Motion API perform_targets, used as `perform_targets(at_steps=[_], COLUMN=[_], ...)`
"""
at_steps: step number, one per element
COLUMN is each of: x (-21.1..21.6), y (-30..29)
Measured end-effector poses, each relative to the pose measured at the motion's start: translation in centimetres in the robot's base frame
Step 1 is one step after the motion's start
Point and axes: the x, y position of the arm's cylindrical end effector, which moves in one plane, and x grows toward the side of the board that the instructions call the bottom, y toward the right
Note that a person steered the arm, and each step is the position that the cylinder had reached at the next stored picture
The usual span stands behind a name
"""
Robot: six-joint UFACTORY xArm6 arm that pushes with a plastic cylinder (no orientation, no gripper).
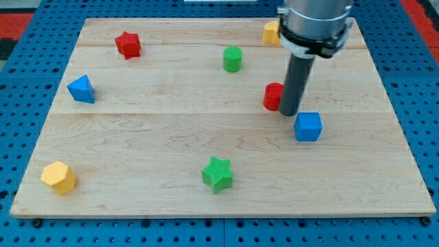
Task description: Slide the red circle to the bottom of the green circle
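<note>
The red circle (273, 96) lies right of the board's middle, partly hidden behind my rod. My tip (289, 113) stands right beside it, touching or nearly touching its right side. The green circle (232, 59) sits up and to the left of the red circle, near the view's top centre. The red circle is lower and further right than the green circle.
A blue cube (308, 127) lies just below right of my tip. A green star (218, 174) is at bottom centre, a yellow hexagon (58, 178) at bottom left, a blue triangle (81, 89) at left, a red star (127, 44) at top left, a yellow block (271, 32) behind the arm.
</note>
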Motion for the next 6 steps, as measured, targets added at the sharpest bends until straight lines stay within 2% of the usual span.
perform_targets(at_steps=[2, 4, 6], x=[-2.4, -3.5, -5.0], y=[-3.5, 0.5, -2.5])
